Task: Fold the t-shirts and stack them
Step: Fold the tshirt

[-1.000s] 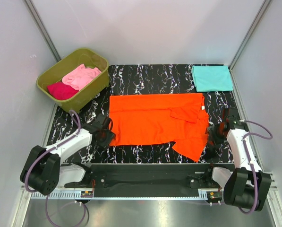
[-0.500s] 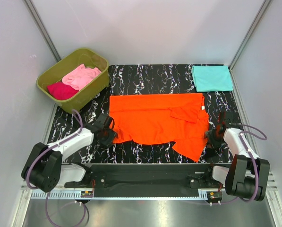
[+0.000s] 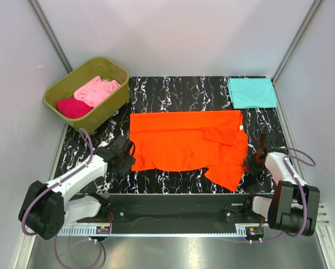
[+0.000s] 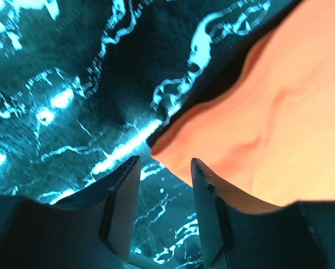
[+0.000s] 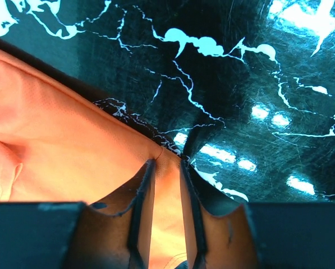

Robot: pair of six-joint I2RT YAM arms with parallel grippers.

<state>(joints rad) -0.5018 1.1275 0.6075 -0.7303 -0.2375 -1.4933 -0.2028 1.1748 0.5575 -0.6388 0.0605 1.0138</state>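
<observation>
Left arm had drawn back; left gripper [image 4: 165, 164], jaws spread, sat at the orange shirt [image 3: 178, 143], whose edge the right gripper [image 5: 167, 165] was closing on.

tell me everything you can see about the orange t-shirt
The orange t-shirt is bright, soft-looking plain cloth, spread flat and mostly smooth across the middle of the black marbled table. A sleeve is folded inward near its far right corner, and an uneven flap reaches toward the near edge on the right. The right gripper is closing its fingers on its right edge. The left gripper sits open at its near left corner, with the cloth tip just ahead of the gap.
</observation>
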